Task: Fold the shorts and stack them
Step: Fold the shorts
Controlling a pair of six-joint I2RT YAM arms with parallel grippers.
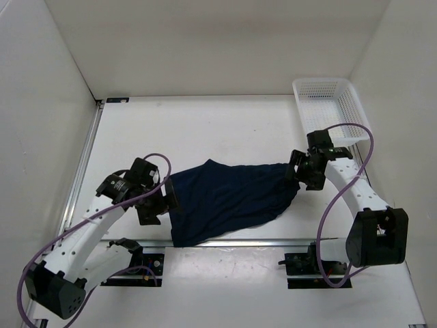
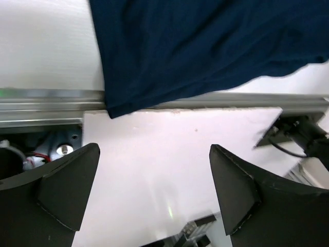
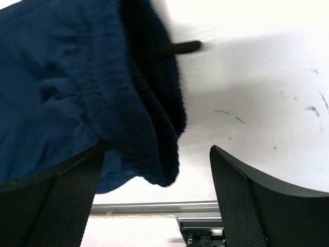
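Judging the shorts (image 1: 229, 198) soft, light and limp, I saw them spread on the table (image 1: 205, 130) between my left gripper (image 1: 167, 199) and right gripper (image 1: 298, 175). Both had fingers wide apart, holding nothing. I would pinch the thicker edge near the drawstring (image 3: 181, 47), where the cloth bunched.

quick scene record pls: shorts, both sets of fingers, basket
shorts: dark navy, spread out mid-table, not folded; near left corner lies over the rail
left fingers: open, nothing between them, at the shorts' left edge
right fingers: open, at the shorts' right corner, nothing between them
basket: white mesh, far right corner of the table, apart from the shorts
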